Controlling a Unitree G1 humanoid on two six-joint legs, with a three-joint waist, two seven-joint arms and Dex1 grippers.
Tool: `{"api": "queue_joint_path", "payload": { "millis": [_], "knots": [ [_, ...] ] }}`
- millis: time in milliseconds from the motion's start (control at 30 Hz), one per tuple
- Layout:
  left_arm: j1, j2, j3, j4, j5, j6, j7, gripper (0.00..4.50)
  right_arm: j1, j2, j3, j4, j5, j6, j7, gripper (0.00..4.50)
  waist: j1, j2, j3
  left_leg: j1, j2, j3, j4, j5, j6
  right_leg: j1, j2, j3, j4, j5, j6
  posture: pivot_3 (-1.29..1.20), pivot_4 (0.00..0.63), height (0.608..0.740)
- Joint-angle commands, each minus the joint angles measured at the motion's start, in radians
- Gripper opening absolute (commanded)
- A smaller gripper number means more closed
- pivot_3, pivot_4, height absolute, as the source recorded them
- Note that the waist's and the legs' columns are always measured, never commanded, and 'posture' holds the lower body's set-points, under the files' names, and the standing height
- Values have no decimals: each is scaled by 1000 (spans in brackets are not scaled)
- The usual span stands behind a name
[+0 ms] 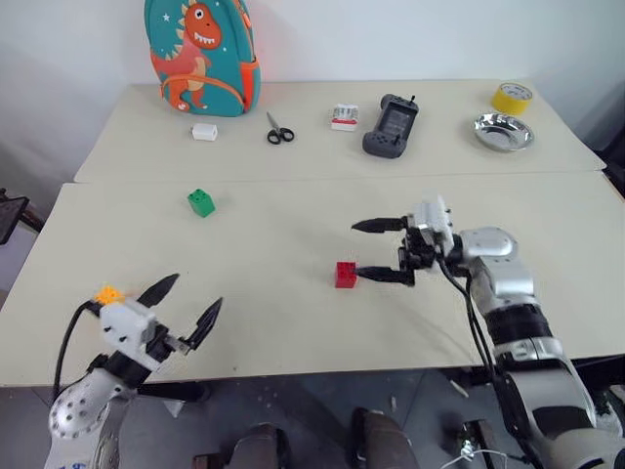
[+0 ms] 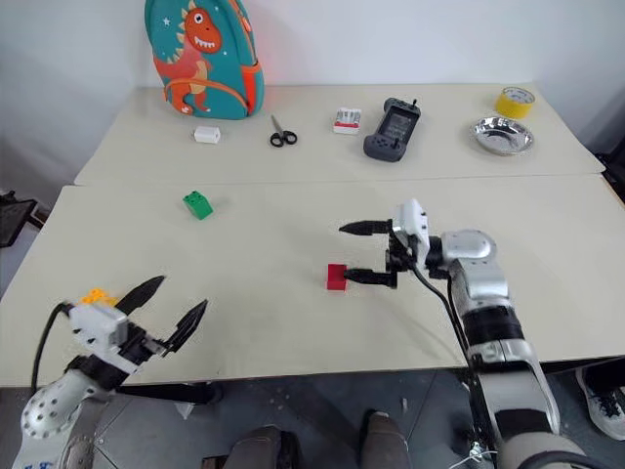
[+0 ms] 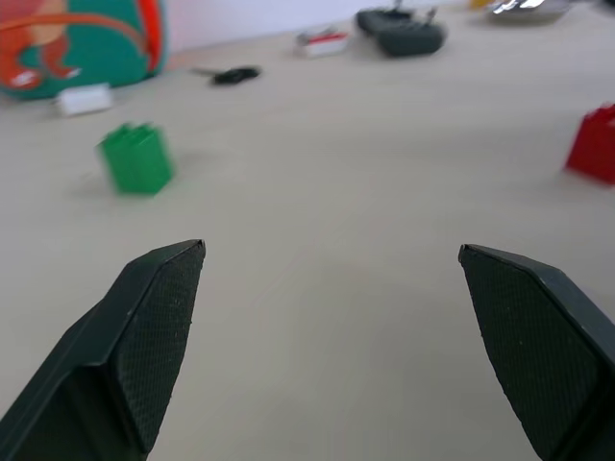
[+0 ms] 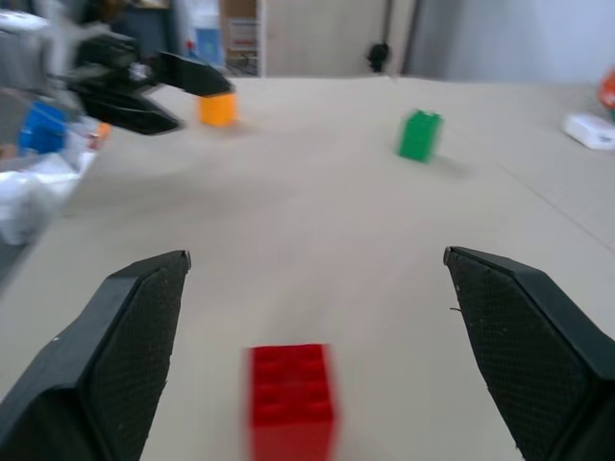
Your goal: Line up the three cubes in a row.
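Nearest us on the desk, our left claw gapes empty beside the yellow-orange cube, our right claw stands spread just beside the freed red cube, and the green cube sits farther back, well apart.

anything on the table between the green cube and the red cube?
No. Between the green cube and the red cube there is only bare table, as the left eye view shows; the left wrist view shows the same.
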Motion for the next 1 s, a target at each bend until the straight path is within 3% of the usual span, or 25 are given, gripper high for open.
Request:
{"api": "queue_joint_path", "payload": {
  "millis": [33,233,333,533,767,1000],
  "knots": [
    [70,-83,76,-46,-20,-38,104,4500,86,19,-77,-142,118,63,-56,4459,-1,-1,0,0,0,1,0,-1,1,0,0,0,-1,0,0,0,150,740],
    [41,-132,46,-85,-57,18,160,4500,192,100,-153,-194,139,-32,-177,4459,1,-2,0,1,1,1,2,0,1,1,0,1,0,0,-1,0,150,740],
    [-151,-57,-20,-16,-2,72,160,4500,231,122,-188,-182,112,-119,-240,4459,19,-1,0,0,0,1,2,-1,1,0,-1,0,1,0,-1,0,150,740],
    [-602,19,-71,298,68,259,281,4500,249,116,-190,-186,96,-166,-289,4459,23,-1,0,2,-1,2,3,1,1,1,-1,0,3,1,-1,0,150,740],
    [-1048,55,-121,818,174,234,381,4500,296,109,-151,-279,94,-133,-320,4459,19,-2,0,1,-1,1,0,2,-1,0,0,-3,1,1,0,0,150,740],
    [-1224,28,-150,1098,220,121,428,4500,346,104,-132,-336,99,-105,-351,4459,20,-3,1,1,-1,1,-1,2,-1,1,0,-3,-1,2,1,0,150,740]
  ]
}}
